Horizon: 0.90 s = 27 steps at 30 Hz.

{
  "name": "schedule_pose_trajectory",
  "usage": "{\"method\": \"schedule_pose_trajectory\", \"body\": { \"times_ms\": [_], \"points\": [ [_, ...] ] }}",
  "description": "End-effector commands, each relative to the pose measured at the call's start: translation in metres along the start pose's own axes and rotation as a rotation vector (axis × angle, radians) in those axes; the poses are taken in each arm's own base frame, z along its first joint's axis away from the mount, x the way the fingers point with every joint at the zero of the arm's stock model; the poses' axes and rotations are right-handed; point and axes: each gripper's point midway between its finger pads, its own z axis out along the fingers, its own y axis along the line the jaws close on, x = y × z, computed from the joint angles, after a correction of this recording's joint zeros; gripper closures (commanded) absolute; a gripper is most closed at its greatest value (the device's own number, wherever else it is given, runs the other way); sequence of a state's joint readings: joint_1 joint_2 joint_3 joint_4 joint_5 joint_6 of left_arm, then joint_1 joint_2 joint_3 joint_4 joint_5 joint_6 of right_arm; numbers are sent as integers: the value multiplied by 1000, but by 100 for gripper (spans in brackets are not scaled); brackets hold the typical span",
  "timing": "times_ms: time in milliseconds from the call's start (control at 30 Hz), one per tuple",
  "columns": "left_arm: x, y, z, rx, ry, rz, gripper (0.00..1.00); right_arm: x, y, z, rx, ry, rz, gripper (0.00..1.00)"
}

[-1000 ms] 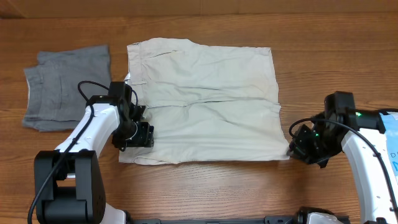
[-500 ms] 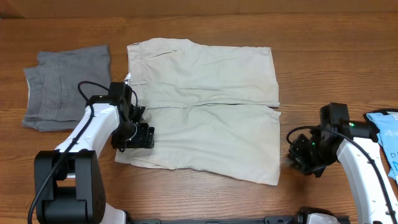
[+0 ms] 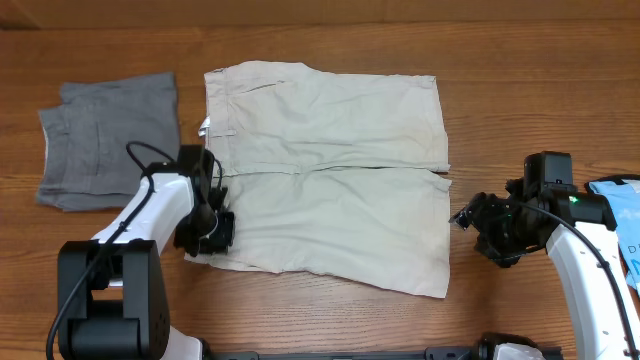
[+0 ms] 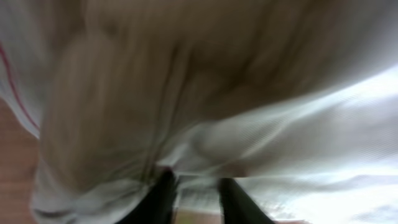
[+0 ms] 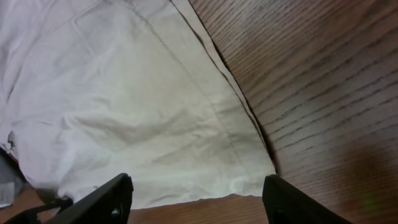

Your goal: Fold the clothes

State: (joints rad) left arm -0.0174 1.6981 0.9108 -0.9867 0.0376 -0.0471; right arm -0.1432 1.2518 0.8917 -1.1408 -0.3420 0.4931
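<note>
While the pale beige shorts [image 3: 330,170] lie spread flat in the middle of the wooden table [image 3: 520,100], waistband to the left and both legs reaching right, the two arms sit at opposite ends of the lower leg. The left gripper [image 3: 207,230] is down on the lower-left corner of the waistband. Its wrist view is blurred, yet it shows the two dark fingers [image 4: 165,199] drawn close together with a ridge of cream cloth bunched between them, so it is still closing on the shorts. The right gripper [image 3: 480,232] hangs over bare wood just beside the hem of the lower leg, apart from the cloth. Its jaws stand wide and hold nothing, and its own camera looks down on the hem corner lying between them on the table. The lower leg's hem runs at a slant, with wrinkles across the fabric. A grey garment [image 3: 105,140] lies at the far left, near the shorts but not touching them. A light-blue item [image 3: 620,192] shows at the right edge.
</note>
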Motion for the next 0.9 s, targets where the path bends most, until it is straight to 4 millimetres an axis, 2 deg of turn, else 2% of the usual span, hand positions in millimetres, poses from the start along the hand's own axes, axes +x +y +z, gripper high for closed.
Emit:
{"method": "schedule_pose_trajectory", "body": {
  "times_ms": [0,67,100,133,167,200,233,267,300,400,500,567,700,867],
  "points": [
    [8,21,4,-83,26,-92,80,-7,11,-9,-39,-41,-26,32],
    [11,30,3,-106,33,-143,87,-10,13,-9,-51,-53,-51,33],
    [8,30,3,-76,21,-160,94,-11,16,-9,-65,-54,-75,34],
    [3,26,2,-39,5,-159,95,-11,20,-10,-83,-52,-96,34],
    [-5,17,0,30,-17,-132,91,-10,25,-10,-113,-46,-130,34],
    [-13,1,-5,129,-45,-82,84,-10,31,-10,-141,-43,-159,37],
    [-19,-13,-12,216,-68,-41,71,-9,37,-11,-168,-42,-188,39],
    [-27,-28,-22,310,-98,-1,65,-10,41,-10,-177,-45,-200,43],
    [-33,-35,-29,354,-118,8,60,-11,44,-8,-181,-48,-213,46],
    [-42,-47,-41,402,-151,29,57,-7,45,5,-171,-16,-197,51],
    [-39,-45,-36,377,-133,7,66,0,37,26,-139,47,-122,57],
    [-35,-36,-28,325,-109,-51,72,1,30,42,-115,84,-68,61],
    [-24,-21,-11,253,-70,-165,75,10,15,72,-79,179,5,67],
    [-6,-10,1,261,-11,-244,80,30,1,97,-50,326,73,69]
  ]
}}
